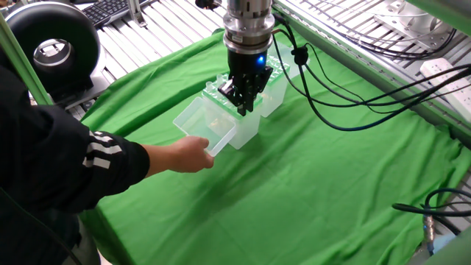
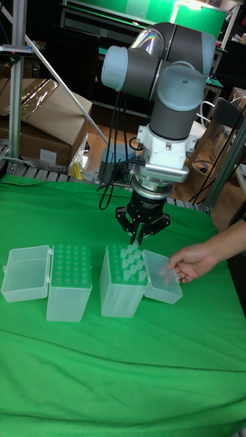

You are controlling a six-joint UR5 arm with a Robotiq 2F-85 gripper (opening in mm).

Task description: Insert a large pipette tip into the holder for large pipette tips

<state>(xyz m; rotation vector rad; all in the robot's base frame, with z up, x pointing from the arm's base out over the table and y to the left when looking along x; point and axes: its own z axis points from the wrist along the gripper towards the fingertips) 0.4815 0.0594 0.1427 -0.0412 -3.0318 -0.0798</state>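
Hovering over clear-tip box, pincer clamped on large pipette tip; hand steadies lid.

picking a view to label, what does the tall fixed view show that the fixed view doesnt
Only the tall fixed view shows the holder for large pipette tips clearly, green top plate and open lid, plus the arm's upper joints. Only the fixed view shows the person's black sleeve and a keyboard. Both show the claw above the box of clear tips, the person's hand at its open lid, and the green cloth.
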